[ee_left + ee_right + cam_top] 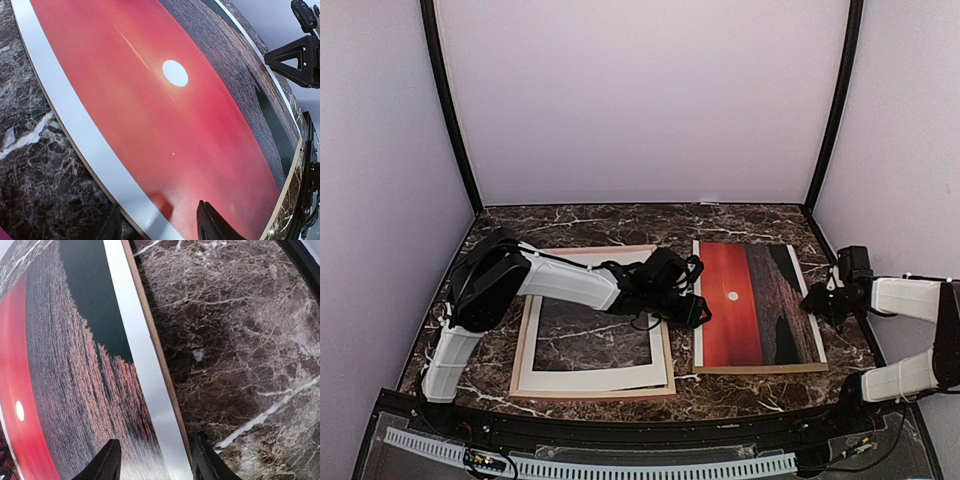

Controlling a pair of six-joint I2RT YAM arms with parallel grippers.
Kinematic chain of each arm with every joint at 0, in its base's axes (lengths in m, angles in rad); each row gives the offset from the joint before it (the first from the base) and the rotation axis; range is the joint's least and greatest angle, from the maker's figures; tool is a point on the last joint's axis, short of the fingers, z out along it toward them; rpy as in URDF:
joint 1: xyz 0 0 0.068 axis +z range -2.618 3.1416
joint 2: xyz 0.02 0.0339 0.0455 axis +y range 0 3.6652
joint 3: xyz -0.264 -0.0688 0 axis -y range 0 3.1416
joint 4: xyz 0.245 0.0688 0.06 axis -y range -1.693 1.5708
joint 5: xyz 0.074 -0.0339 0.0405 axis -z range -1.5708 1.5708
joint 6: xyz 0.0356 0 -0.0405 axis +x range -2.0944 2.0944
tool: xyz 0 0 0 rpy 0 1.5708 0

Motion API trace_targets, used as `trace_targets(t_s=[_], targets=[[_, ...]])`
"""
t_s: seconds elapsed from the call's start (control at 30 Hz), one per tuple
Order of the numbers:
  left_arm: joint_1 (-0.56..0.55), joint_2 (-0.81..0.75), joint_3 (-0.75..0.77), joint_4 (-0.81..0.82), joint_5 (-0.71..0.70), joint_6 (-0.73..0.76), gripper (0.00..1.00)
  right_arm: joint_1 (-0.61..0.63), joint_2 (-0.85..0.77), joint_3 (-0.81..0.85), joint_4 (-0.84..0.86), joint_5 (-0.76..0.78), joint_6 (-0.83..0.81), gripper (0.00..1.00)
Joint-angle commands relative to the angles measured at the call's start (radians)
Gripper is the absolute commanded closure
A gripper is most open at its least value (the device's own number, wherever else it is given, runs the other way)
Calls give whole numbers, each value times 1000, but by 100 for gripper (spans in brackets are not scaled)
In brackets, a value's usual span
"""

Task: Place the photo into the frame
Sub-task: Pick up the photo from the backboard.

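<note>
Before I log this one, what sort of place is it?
Probably a lab recording booth, not a home: plain pale walls and black corner posts enclose a dark marble-patterned table, with the left arm and right arm mounted at its near edge.

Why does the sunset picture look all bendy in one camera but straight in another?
Left wrist view: the close, wide lens bends the photo edges into curves, with a pale glare streak on the red sky. Right wrist view: its border bows only slightly. Top view: edges look straight.
</note>
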Motion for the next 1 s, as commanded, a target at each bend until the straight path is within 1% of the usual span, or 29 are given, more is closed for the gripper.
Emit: trace_targets(t_s=[0.0,0.17,0.37,0.43,0.5,0.63,0.7,0.83,0.97], targets=[[-24,-24,-34,99,149,-14,49,22,5,1,44,-88,14,51],[-24,-24,-51,168,207,-27,51,40,24,-13,70,-97,26,55],[-21,-37,-88,245,247,-35,55,41,55,-43,125,-135,40,64],[-17,-53,-119,292,258,-47,56,41,57,-46,133,-137,40,65],[-8,-69,-171,377,282,-74,58,41,63,-41,129,-128,37,66],[12,-100,-244,477,290,-121,58,41,57,-22,90,-62,25,62],[18,-119,-269,505,286,-130,58,41,45,-12,68,-29,19,56],[21,-127,-262,455,252,-120,58,57,26,2,28,5,21,40],[21,-139,-251,379,181,-109,58,88,-25,1,-1,47,42,33]])
